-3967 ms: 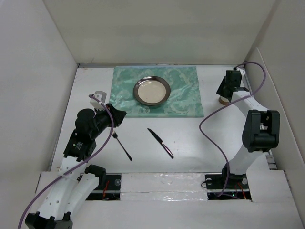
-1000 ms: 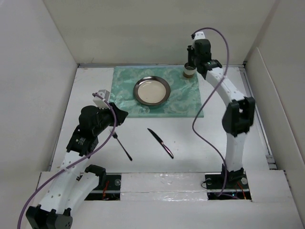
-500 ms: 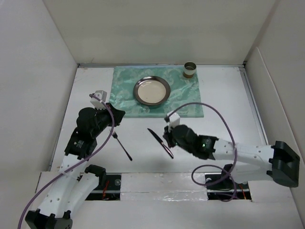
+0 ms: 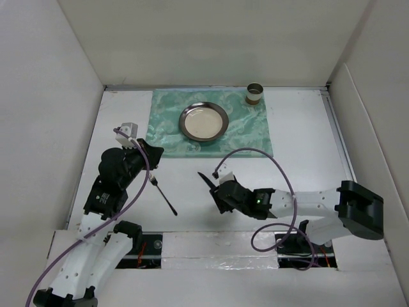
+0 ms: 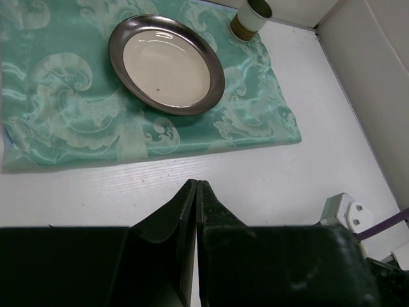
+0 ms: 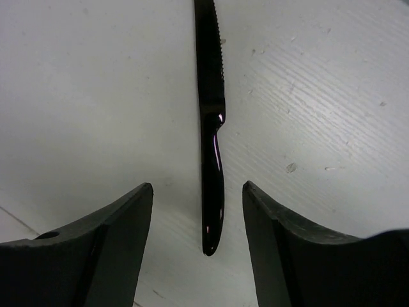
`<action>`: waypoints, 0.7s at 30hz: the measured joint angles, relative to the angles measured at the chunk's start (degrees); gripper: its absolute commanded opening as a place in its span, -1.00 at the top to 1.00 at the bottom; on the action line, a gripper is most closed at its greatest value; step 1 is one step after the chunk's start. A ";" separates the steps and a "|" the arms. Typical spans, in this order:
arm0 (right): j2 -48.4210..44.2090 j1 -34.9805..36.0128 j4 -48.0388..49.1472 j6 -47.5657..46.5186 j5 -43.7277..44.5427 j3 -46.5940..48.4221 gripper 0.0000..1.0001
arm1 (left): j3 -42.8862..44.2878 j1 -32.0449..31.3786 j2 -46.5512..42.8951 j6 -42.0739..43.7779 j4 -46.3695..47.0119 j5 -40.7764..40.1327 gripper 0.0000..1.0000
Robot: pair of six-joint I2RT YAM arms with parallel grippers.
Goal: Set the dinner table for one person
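The white dinner table holds a green placemat with a metal plate on it. A small cup stands at the mat's far right corner. A dark knife and a fork lie on the bare table near the front. My right gripper is open and low over the knife. In the right wrist view the knife's handle lies between the fingers of the right gripper, untouched. My left gripper is shut and empty, above the fork's tines, and its tips point toward the plate.
White upright panels wall the table on the left, back and right. The right arm's purple cable loops over the table right of the knife. In the left wrist view the cup and placemat lie ahead.
The right arm carried the cup to the mat's far right corner, left it there, then swung down to the knife. Its open fingers now straddle the handle. The left arm barely moved.
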 measured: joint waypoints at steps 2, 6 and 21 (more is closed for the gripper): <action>2.47 -0.37 0.11 -0.33 -0.37 0.48 -0.27 | 0.00 0.00 0.09 0.00 0.00 0.02 0.98; 5.07 -1.95 0.59 -1.36 -1.84 0.85 -0.18 | 0.00 0.00 0.35 0.00 0.02 0.04 0.98; 12.85 -6.62 7.13 -4.94 -8.17 2.32 0.34 | 0.00 0.00 1.11 0.00 0.09 0.72 0.98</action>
